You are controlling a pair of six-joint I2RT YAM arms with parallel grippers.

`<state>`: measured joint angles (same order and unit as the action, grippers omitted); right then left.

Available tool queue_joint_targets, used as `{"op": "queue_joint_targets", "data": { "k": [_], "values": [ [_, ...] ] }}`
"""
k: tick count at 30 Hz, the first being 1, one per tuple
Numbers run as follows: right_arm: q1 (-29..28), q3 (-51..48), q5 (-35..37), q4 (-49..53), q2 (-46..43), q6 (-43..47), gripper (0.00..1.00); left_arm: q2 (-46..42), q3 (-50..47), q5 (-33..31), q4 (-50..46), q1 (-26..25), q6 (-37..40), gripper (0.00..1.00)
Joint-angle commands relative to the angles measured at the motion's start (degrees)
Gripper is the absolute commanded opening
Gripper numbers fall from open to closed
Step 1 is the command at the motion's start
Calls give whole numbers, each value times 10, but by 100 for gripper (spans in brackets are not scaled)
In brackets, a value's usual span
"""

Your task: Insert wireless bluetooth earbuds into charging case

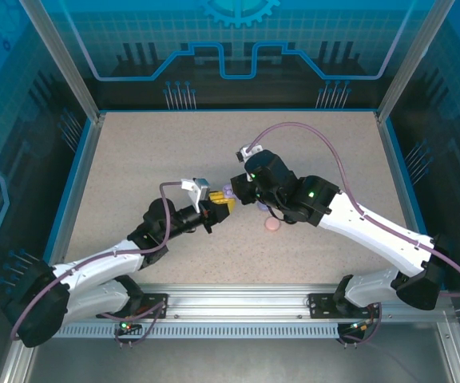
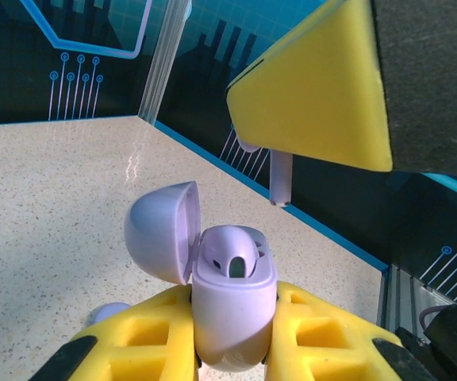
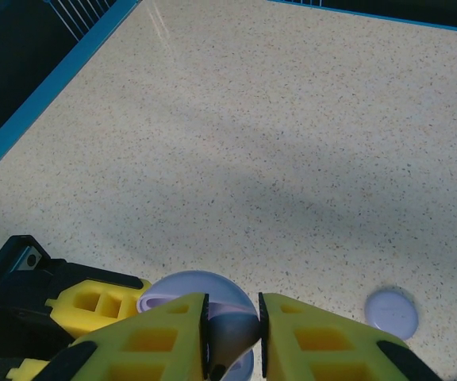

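Earbud [image 2: 280,178], lavender, pinched stem-down in narrow right gripper [image 3: 232,333], just above open charging case [image 2: 232,305]; case clamped upright in left gripper [image 1: 221,204], over table [image 3: 292,119].

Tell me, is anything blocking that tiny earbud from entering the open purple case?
Nothing visible does. The earbud pinched in the right fingers hangs in open air near the case, gripped by the left fingers with its lid open.
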<state>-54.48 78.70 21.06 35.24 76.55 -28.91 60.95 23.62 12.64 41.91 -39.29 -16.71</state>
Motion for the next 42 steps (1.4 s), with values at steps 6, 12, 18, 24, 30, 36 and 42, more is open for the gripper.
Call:
{"op": "queue_joint_targets", "data": {
  "k": [6,12,18,24,30,36,42],
  "values": [
    [-9,-3,28,-9,9,3,24,-1,23,-7,23,-5,-20,0],
    [-10,-5,41,-10,15,7,24,-1,23,-6,23,-5,-24,0],
    [-11,-5,44,-15,19,9,24,-1,25,-6,23,-5,-26,0],
    [-12,-5,44,-15,23,9,24,-1,27,-6,22,-5,-31,0],
    [-13,-1,34,-11,26,8,24,-1,27,-8,22,-5,-31,0],
    [-15,-1,12,-10,20,-4,24,2,25,-12,23,-5,-28,0],
    [-16,-1,-8,-2,15,-11,25,4,24,-13,29,-5,-27,0]
  ]
}}
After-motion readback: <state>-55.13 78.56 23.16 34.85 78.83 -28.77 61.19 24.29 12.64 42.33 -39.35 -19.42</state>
